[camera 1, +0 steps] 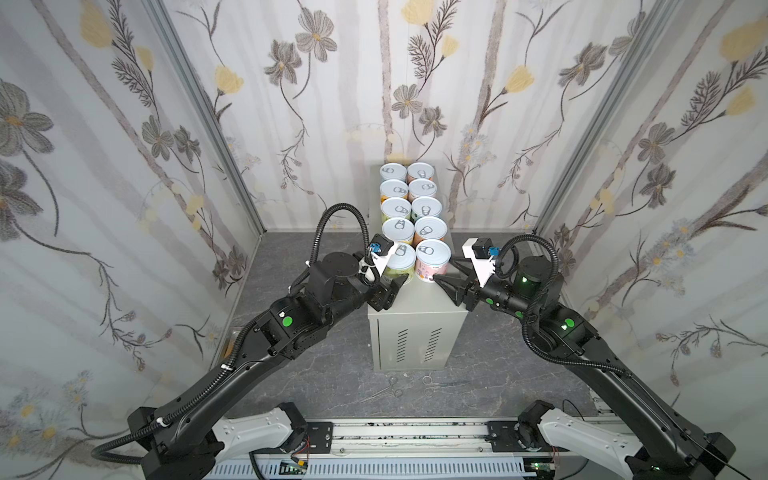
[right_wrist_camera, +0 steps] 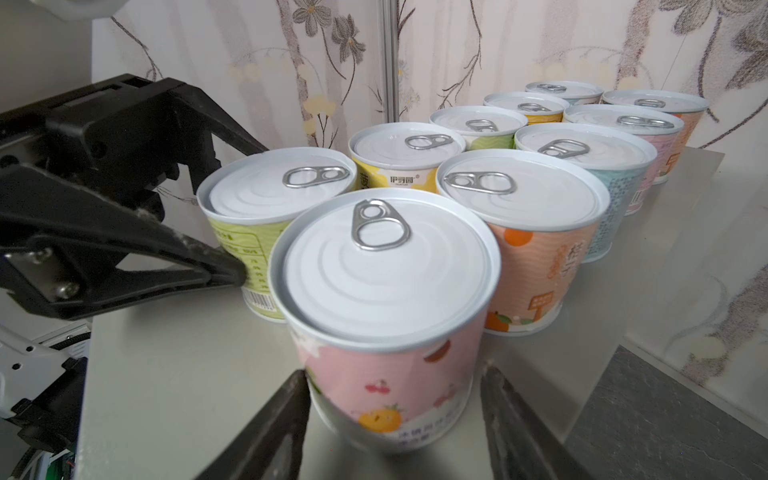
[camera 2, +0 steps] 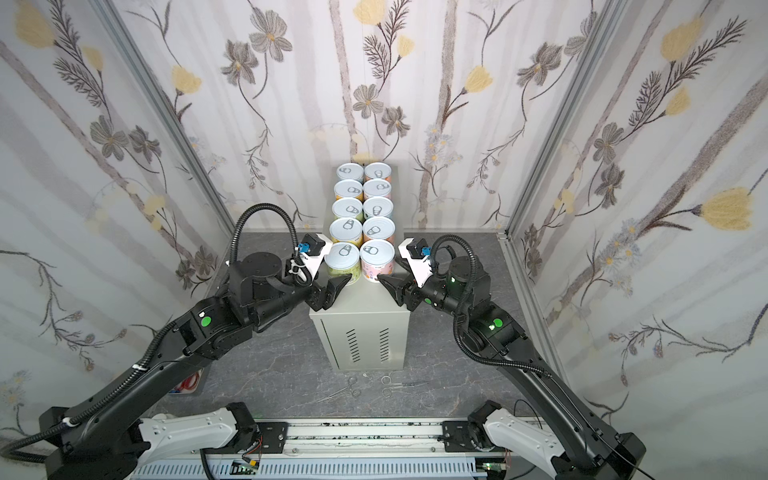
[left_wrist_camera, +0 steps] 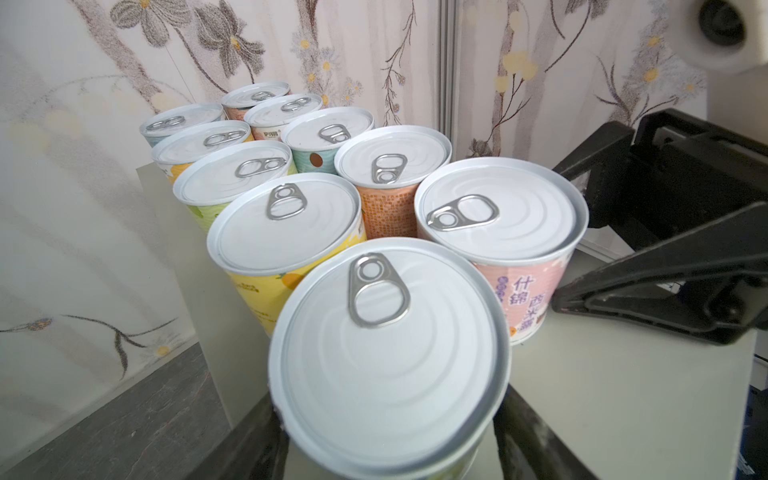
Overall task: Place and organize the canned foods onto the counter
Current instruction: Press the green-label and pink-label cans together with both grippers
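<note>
Ten in all, counting the canned foods in both top views, standing upright in two packed rows on the bench; judging placement essentially done. In the left wrist view, seeing the left gripper straddling the front green can, unable to tell whether clamping. In the right wrist view, finding the right gripper part open by the front pink can; likely remaining: releasing and withdrawing.

Ten canned foods on the counter
Upright, pull-tab lids up, two close-packed columns of five along the light-grey top; green-labelled tin and pink-labelled tin frontmost.
</note>
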Controlling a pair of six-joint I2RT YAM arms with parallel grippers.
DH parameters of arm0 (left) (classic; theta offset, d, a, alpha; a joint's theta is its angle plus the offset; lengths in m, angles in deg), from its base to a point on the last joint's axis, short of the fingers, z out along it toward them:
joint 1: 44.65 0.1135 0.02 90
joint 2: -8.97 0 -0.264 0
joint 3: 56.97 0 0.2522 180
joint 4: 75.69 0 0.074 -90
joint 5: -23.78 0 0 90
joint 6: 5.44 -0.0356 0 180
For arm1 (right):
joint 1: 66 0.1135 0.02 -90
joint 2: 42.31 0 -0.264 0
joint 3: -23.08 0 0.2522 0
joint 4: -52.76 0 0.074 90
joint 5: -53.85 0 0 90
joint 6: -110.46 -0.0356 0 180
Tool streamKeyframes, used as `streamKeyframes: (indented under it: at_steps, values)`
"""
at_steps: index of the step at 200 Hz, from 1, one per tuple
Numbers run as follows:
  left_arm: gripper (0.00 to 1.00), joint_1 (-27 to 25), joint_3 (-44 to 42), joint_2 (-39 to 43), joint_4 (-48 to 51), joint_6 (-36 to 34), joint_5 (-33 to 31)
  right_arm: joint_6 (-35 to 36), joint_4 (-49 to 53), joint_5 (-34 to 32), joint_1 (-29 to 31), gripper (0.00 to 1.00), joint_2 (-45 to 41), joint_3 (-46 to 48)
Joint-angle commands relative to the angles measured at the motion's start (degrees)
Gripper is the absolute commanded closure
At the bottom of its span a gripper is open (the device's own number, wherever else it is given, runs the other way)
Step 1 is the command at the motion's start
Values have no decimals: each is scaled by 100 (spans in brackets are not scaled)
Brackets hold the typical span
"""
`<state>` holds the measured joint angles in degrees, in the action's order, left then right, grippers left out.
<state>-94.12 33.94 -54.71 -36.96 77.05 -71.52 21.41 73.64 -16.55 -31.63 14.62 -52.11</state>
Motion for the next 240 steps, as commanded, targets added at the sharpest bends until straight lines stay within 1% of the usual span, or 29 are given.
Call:
streamKeyframes:
  at_steps: [1,84,123,240]
  values:
    - [26,17,63,-22,-236,-67,11,54,-133,-43,0,35,-1,17]
    - [26,25,45,-4,-256,-58,-10,107,-131,-66,0,34,5,17]
    - [26,43,50,-21,-256,-72,-29,116,-176,-52,6,32,12,37]
    - [26,78,78,-101,-291,-75,80,124,-184,-121,-2,31,-40,78]
